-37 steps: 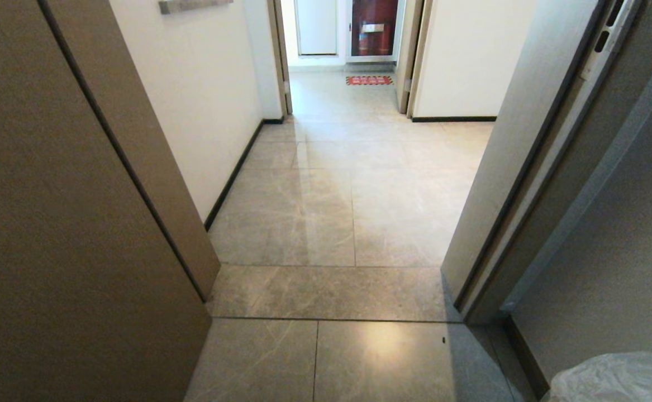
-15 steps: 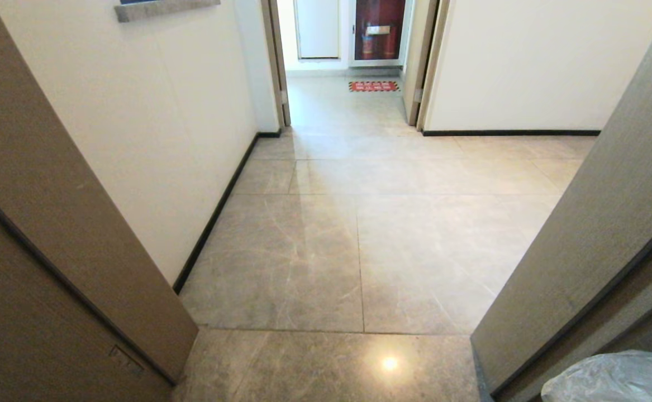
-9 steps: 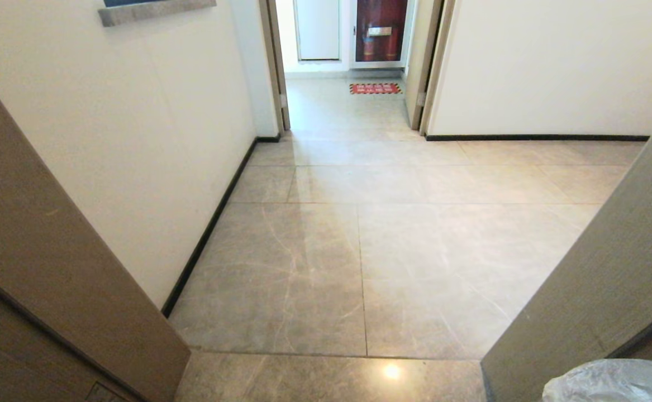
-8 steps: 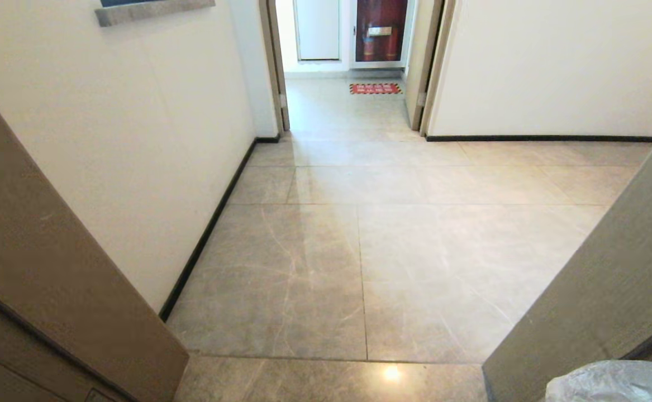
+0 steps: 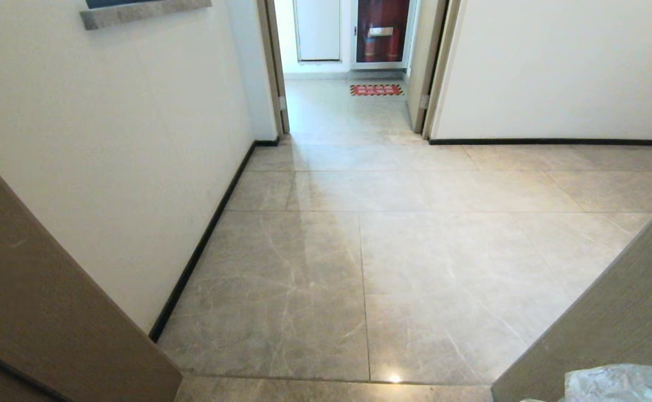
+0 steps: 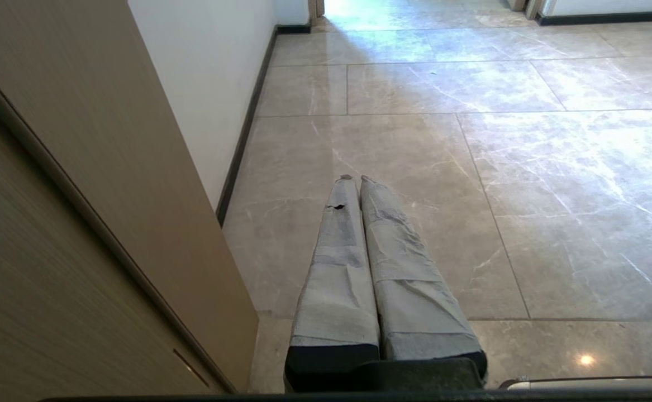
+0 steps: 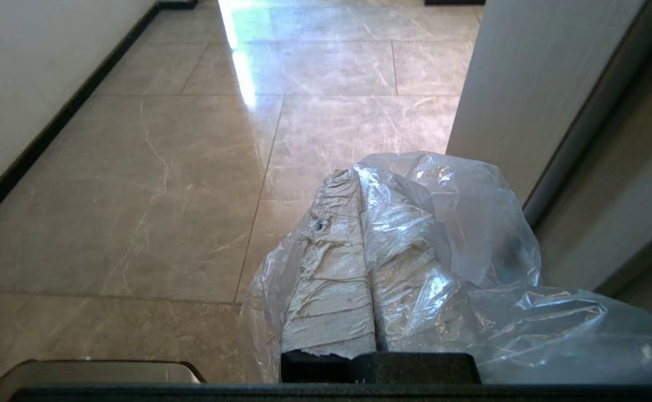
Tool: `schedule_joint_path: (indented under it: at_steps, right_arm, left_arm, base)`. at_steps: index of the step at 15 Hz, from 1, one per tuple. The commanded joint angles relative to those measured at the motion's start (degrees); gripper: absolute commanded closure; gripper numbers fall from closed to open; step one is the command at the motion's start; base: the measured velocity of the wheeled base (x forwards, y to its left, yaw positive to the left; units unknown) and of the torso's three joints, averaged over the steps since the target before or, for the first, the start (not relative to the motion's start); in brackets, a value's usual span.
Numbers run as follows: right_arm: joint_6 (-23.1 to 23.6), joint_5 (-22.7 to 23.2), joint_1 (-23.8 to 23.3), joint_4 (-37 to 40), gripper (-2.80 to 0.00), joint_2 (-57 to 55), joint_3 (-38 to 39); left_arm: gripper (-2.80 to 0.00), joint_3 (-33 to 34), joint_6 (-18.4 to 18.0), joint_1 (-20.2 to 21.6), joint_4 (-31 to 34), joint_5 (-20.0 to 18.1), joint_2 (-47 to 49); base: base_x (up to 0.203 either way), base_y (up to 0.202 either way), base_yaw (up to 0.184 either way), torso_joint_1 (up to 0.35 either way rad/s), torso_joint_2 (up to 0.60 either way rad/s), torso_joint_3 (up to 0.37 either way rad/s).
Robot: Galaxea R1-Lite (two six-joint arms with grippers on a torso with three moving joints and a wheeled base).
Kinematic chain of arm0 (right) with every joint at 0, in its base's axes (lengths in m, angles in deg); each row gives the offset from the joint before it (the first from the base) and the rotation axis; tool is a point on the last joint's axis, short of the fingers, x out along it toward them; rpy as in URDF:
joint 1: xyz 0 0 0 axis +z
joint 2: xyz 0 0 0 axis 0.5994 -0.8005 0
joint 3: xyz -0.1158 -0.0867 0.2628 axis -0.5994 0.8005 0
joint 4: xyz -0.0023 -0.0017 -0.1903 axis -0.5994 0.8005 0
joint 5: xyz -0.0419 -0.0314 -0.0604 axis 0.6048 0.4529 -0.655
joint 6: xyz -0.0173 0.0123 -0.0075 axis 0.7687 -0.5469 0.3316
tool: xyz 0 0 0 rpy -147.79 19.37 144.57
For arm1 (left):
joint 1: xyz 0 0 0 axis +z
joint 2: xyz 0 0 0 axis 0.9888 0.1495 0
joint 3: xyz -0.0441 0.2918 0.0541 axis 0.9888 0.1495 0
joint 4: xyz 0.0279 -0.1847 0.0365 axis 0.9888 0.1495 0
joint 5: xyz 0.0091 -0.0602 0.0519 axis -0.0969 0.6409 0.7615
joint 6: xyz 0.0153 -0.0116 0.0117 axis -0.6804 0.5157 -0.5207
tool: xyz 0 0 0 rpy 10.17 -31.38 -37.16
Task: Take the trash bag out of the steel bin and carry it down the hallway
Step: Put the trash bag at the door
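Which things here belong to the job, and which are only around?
Job:
- trash bag, pinched in shut right hand
- hallway

Only around:
- left hand, shut, empty
- red floor mat
- fire cabinet
- door frames

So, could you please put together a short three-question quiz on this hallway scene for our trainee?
1. True or false: the right claw is shut on the trash bag.
2. Which claw carries nothing? A) left B) right
3. Fill in: a red floor mat lies beyond the far ____.

Key
1. True: plastic drapes over its closed fingers.
2. A: the left claw is shut and empty above the floor tiles.
3. Doorway.
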Motion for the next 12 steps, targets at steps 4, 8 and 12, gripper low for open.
schedule_joint_path:
  at_steps: [4, 8, 12]
  right_arm:
    - [0.03, 0.00, 0.02, -0.02, 0.00, -0.05, 0.00]
    - [0.03, 0.00, 0.02, -0.02, 0.00, -0.05, 0.00]
    - [0.03, 0.00, 0.02, -0.02, 0.00, -0.05, 0.00]
  left_arm:
    - [0.00, 0.62, 0.10, 0.00, -0.05, -0.01, 0.00]
    - [0.00, 0.62, -0.15, 0.00, -0.13, 0.08, 0.00]
    - [0.00, 0.62, -0.24, 0.00, -0.13, 0.16, 0.00]
  base:
    - [0.000, 0.000, 0.000, 0.000, 0.00, 0.000]
    - [0.000, 0.000, 0.000, 0.000, 0.00, 0.000]
    - [0.000, 0.000, 0.000, 0.000, 0.00, 0.000]
